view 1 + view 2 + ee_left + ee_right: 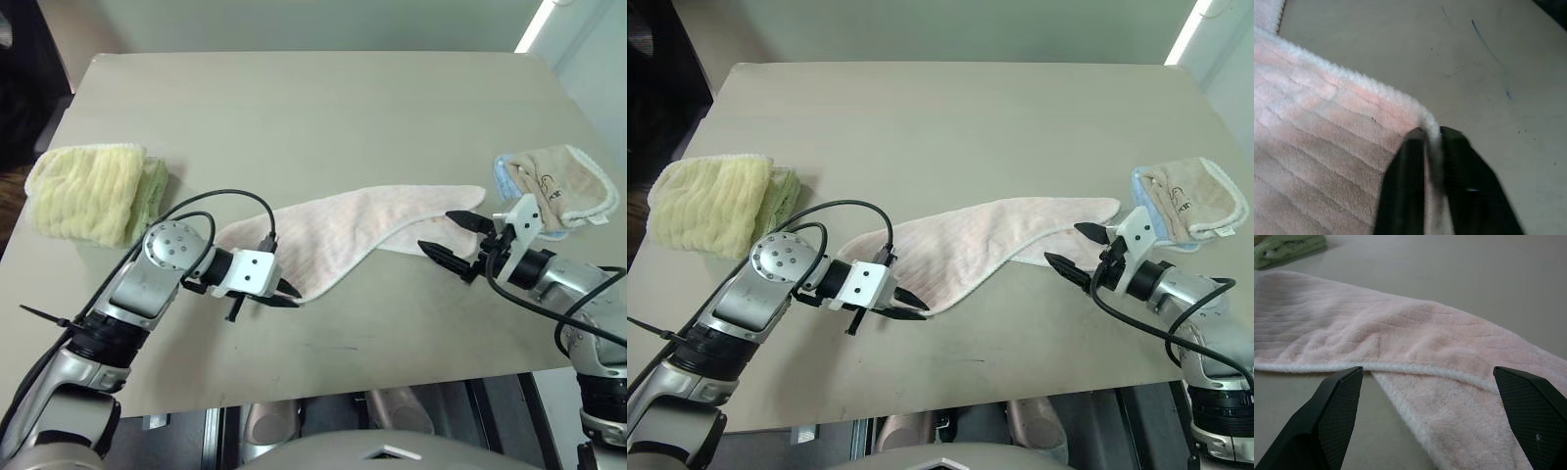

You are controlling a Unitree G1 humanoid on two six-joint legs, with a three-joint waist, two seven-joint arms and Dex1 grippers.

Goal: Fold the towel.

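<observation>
Writing: a small dark embroidered mark sits on the beige towel point(566, 183) at the table's right edge, too small to read; no other lettering can be made out.
Towel: the pale pink-cream terry towel point(338, 238) lies stretched in a long slanting strip across the middle of the tan table point(323, 108), partly doubled over itself, with faint ribbed lines in the pile and a whiter fluffy border.
Towel's right end: it narrows to a rounded tip near the beige towel, with a second layer showing beneath.
Left gripper: the left gripper point(286, 295) has its black fingers pinched together on the towel's near left corner; the wrist view shows the border squeezed between them.
Right gripper: the right gripper point(453, 238) hangs with fingers spread wide, just off the towel's right end, holding nothing.
Other cloths: a folded yellow-green ribbed towel point(90, 190) rests at the table's left edge; a light blue cloth point(506, 179) lies under the beige towel.
</observation>
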